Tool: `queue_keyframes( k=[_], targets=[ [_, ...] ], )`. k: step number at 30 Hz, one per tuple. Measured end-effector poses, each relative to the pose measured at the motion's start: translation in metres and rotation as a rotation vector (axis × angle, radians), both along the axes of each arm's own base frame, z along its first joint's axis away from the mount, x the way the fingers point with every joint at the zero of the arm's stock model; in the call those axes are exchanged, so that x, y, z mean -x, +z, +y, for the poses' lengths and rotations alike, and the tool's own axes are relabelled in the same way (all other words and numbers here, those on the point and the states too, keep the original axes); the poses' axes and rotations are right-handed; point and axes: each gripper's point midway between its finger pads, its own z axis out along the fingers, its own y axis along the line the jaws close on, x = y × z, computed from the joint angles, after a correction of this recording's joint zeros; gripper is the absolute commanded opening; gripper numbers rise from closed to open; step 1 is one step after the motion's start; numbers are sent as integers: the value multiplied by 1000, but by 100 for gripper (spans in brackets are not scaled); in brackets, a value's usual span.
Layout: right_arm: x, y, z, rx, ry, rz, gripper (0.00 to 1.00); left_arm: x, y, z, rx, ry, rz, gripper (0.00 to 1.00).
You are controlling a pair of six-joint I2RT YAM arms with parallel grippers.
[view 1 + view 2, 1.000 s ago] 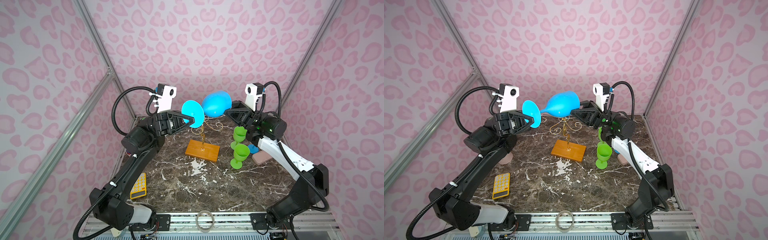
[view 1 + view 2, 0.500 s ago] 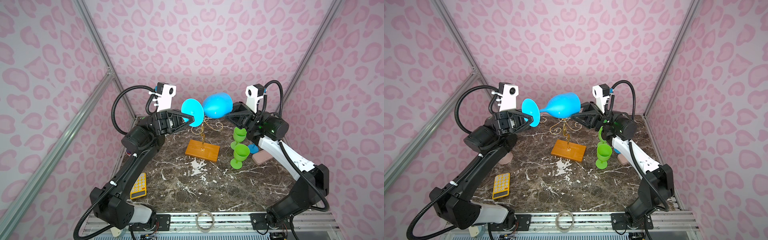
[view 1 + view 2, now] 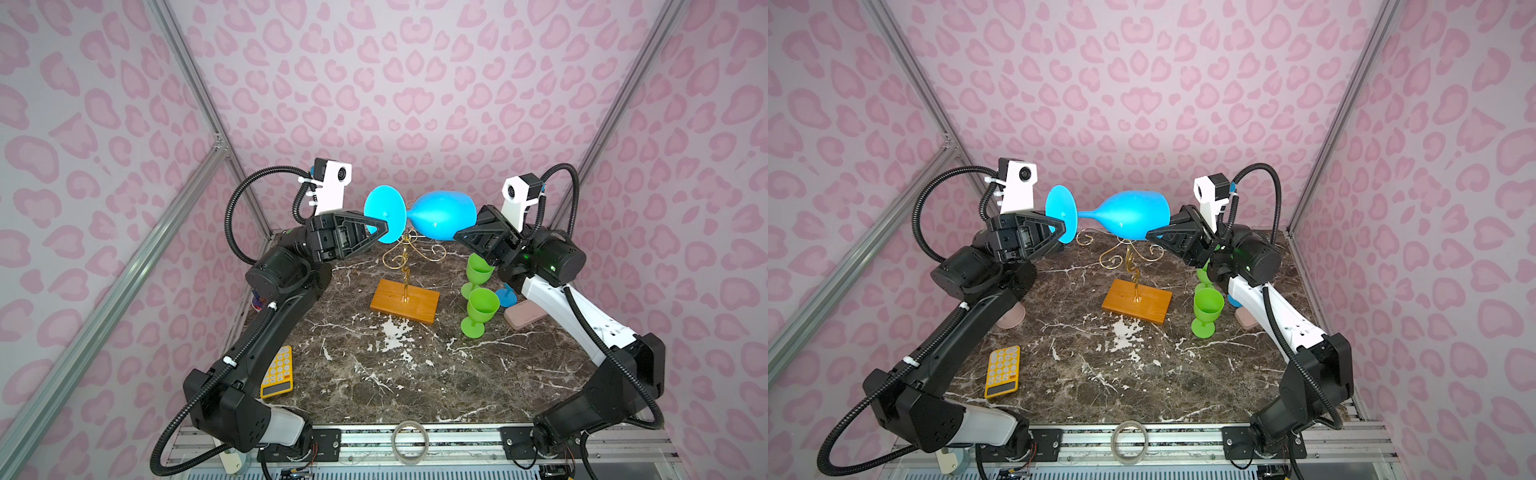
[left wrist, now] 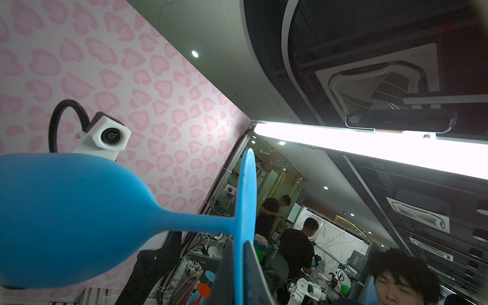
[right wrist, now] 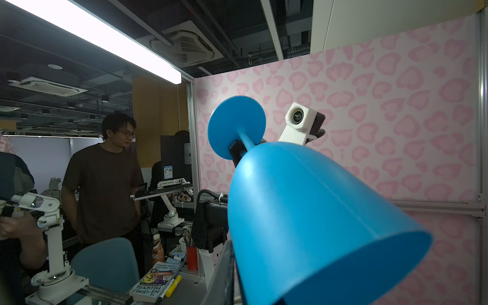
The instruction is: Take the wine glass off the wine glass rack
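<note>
In the left claw (image 3: 384, 226), clenched tight: the edge of the round foot of the blue wine glass (image 3: 442, 220), shown edge-on between the two fingers (image 4: 225, 269) in the left wrist view. At the right claw (image 3: 457, 237): tip against the lower rim of the bowl's mouth, one finger (image 5: 221, 277) along the outside wall, its partner hidden. Impossible to say whether clamped there or merely touching.

High in the air, on its side: the glass, long axis roughly level and running from claw to claw, foot to the left, mouth to the right. Directly beneath: the curled gold arms of the wine glass rack (image 3: 409, 253). Not possible to tell whether quite clear of the wire. Both arms equally near, one at each end.

Probably next: a hand-over or a joint carry away from the scrolls, stem kept level to avoid snagging.

Below: a dark marble-patterned desk (image 3: 415, 374) with two green goblets (image 3: 482, 305), a yellow calculator (image 3: 277, 372) and a pinkish flat box (image 3: 525, 316). All around: pink heart-print walls.
</note>
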Motion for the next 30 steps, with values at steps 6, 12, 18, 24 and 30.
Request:
queue_keyframes(
  k=[6, 12, 18, 24, 30],
  targets=[
    [6, 5, -2, -3, 3, -19, 0, -5, 3, 3, 27, 9, 10, 30],
    [10, 10, -3, -4, 4, -32, 0, -3, 2, 1, 13, 7, 0, 47],
    [13, 17, -5, -10, 1, -26, 0, -1, 1, 2, 11, 7, -14, 77],
    [21, 26, -10, -29, -14, -48, 0, -1, 0, 2, 4, 11, -19, 89],
    [22, 35, -15, -18, -96, -52, 0, -3, -7, 5, -26, 31, -12, 98]
  ],
)
